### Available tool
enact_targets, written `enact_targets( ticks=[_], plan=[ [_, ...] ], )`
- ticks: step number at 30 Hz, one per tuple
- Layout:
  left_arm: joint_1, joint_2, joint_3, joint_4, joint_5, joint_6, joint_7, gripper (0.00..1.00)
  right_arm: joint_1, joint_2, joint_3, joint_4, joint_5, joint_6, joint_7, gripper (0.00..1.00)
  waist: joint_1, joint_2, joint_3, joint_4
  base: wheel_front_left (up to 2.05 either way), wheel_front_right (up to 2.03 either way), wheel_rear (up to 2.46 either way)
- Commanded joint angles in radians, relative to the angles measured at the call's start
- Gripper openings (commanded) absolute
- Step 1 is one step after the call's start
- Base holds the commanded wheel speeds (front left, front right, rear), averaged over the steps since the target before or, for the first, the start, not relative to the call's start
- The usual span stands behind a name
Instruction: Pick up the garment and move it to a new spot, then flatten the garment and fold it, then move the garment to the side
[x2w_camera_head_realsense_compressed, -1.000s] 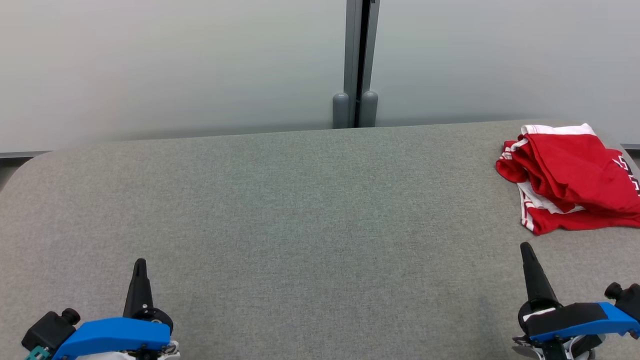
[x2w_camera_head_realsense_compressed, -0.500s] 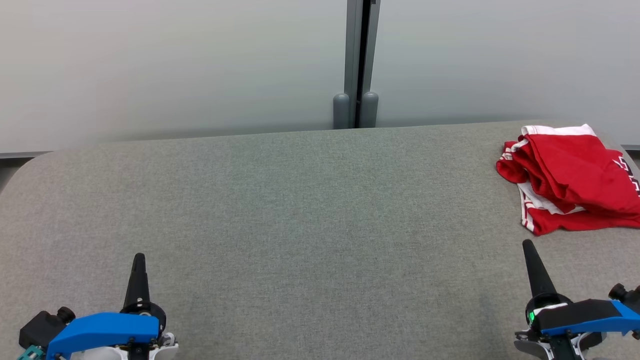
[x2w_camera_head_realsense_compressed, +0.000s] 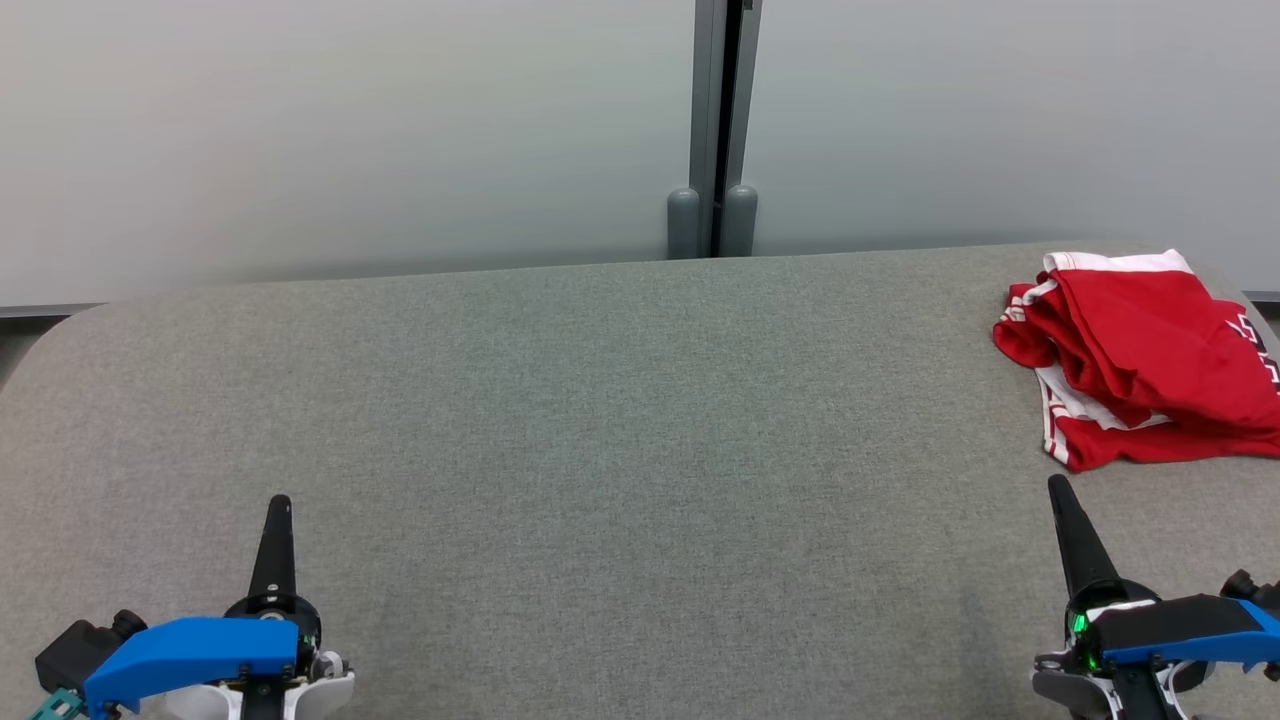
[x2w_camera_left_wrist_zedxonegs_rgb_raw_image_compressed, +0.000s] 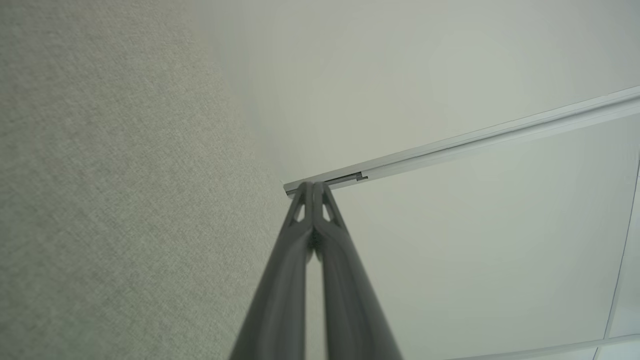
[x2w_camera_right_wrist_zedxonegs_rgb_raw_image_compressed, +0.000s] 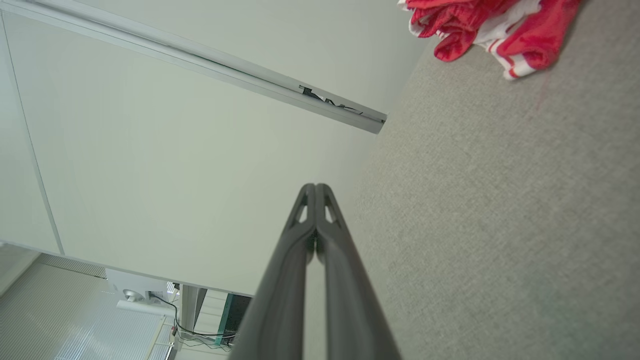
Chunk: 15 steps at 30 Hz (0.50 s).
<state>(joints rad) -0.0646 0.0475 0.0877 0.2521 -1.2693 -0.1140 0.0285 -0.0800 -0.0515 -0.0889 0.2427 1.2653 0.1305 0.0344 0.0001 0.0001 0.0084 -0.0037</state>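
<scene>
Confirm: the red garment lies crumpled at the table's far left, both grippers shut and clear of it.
Wrong side: the head view shows the red garment at the far right of the table. The rest holds: the left gripper and right gripper are shut and clear of it.

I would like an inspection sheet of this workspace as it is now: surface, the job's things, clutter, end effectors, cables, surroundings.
Surface: grey fabric-covered table, flat, rounded corners.
Job's things: red and white garment, crumpled at the table's far right, partly cut off by the head view's edge.
Clutter: nothing seen.
End effectors: left end effector shut, holding nothing, at the near left; right end effector shut, holding nothing, just short of the garment and apart from it.
Cables: dark cables beside some equipment past the panels, in the right wrist view.
Surroundings: pale wall panels behind the table, joined at a grey post.
</scene>
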Motion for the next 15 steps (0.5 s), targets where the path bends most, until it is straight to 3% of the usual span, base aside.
enact_targets(
  ticks=[1,15],
  plan=[
    [-0.022,0.004,0.006,-0.009,-0.018,-0.004,0.006,0.00,-0.022,0.000,-0.004,-0.004,0.021,0.000,0.006,0.00,0.0000,-0.0001,0.000,0.000,0.00,0.00,0.00],
    [-0.033,0.004,0.016,-0.009,-0.147,-0.012,0.039,0.00,-0.027,0.001,-0.013,-0.002,0.150,0.000,0.036,0.00,-0.0001,-0.0001,-0.002,0.001,0.00,0.00,0.00]
  ],
)
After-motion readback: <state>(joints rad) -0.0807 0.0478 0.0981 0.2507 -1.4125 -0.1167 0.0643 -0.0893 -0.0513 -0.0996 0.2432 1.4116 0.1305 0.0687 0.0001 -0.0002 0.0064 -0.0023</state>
